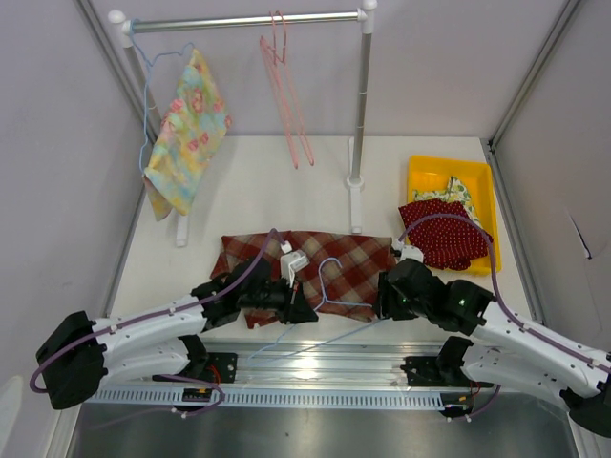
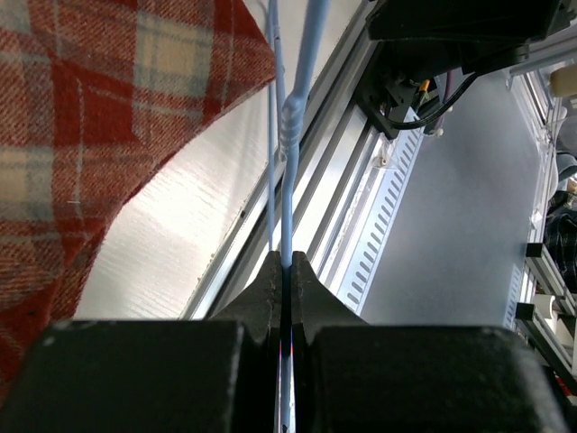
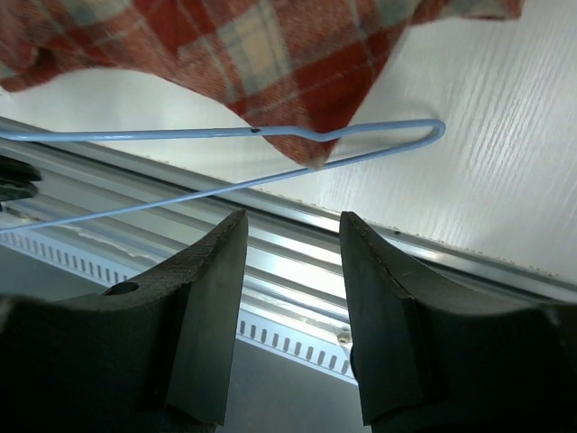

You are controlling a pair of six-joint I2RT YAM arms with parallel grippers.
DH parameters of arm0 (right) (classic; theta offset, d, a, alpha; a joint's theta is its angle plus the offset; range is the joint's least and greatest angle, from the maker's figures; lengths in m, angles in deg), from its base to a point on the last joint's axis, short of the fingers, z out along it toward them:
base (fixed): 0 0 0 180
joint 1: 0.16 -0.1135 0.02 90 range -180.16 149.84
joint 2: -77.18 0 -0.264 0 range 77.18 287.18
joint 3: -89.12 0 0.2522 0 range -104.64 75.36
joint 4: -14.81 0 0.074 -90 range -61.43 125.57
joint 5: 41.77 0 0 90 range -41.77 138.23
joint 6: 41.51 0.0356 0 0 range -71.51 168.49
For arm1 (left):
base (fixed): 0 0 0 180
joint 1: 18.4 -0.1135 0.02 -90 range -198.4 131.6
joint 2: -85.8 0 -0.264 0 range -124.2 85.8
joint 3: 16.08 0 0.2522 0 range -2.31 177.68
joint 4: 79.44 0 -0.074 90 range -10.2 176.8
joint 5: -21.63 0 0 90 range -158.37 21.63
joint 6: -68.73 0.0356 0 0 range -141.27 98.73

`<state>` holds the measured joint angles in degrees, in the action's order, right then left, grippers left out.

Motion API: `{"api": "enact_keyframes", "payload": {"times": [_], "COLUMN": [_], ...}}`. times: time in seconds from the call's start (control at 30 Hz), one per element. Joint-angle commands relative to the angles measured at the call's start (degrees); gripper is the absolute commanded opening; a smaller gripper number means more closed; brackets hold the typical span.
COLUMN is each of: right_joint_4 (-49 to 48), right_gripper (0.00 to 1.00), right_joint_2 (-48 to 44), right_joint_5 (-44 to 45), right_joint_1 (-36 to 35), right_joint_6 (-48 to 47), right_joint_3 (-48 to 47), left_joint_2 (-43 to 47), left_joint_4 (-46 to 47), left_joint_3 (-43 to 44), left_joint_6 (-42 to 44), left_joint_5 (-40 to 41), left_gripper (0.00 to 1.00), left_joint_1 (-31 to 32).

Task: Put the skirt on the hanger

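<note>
red plaid skirt (image 1: 334, 253) lies flat on the white tabletop (image 1: 248, 191), in front of the rack (image 1: 248, 21) and close to the near edge, its long axis running left to right across the top view. a light blue wire hanger (image 1: 329, 262) lies over its near hem: the hook points away from the arms onto the fabric, and the two shoulder wires spread out left and right toward the metal rail at the tabletop's edge.

the left end effector (image 1: 304, 310) has its fingers pressed together on the hanger's wire; in the left wrist view the blue wire (image 2: 290, 135) runs straight out from between the shut fingertips (image 2: 270, 275), with the skirt (image 2: 90, 135) off to the side.

the right end effector (image 1: 387, 294) sits at the skirt's right end with its fingers spread and nothing between them. in the right wrist view the hanger's shoulder wire passes over one corner of the skirt (image 3: 270, 54), just beyond the open fingertips (image 3: 225, 244).

a floral cloth (image 1: 191, 129) and a pink hanger (image 1: 286, 95) hang on the rack, and a yellow bin (image 1: 420, 162) at the right holds a red dotted cloth (image 1: 444, 234).
</note>
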<state>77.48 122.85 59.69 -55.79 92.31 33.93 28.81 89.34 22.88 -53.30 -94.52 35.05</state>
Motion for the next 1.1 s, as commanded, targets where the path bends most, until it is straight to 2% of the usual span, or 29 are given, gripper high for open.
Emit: {"api": "enact_keyframes", "payload": {"times": [0.0,0.27,0.43,0.57,0.83,0.93,0.97,1.07], "right_joint_4": [-3.37,-9.44,-14.71,-19.28,-27.37,-28.43,-27.73,-23.35], "right_gripper": [0.50,0.51,0.62,0.65,0.60,0.49,0.37,0.22], "right_joint_2": [-0.06,3.71,5.57,8.37,10.84,10.93,10.58,8.48], "right_joint_5": [-0.21,-0.74,-0.57,-0.13,2.42,3.56,4.00,6.20], "right_joint_1": [-0.96,-1.76,-1.76,-1.84,-1.58,-1.41,-1.40,-1.14], "right_joint_6": [2.86,3.73,4.79,5.93,8.48,9.01,9.45,9.10], "right_joint_3": [2.22,6.62,9.78,11.63,15.50,15.85,15.68,12.70], "left_joint_2": [0.30,-0.66,-1.72,-1.89,-1.98,-2.24,-2.42,-2.42], "left_joint_4": [6.68,5.89,6.42,6.51,7.21,7.91,8.00,8.88], "left_joint_3": [-0.49,-0.58,-0.93,-1.37,-2.34,-2.86,-2.78,-3.04], "left_joint_6": [-1.37,-0.14,-0.05,-0.05,0.04,-0.05,0.13,0.39], "left_joint_5": [-1.01,0.93,1.10,1.19,1.63,1.63,1.72,1.89], "left_gripper": [0.00,0.00,0.00,0.00,0.00,0.00,0.00,0.00], "left_joint_1": [0.51,0.51,0.51,0.43,0.51,0.51,0.51,0.51]}}
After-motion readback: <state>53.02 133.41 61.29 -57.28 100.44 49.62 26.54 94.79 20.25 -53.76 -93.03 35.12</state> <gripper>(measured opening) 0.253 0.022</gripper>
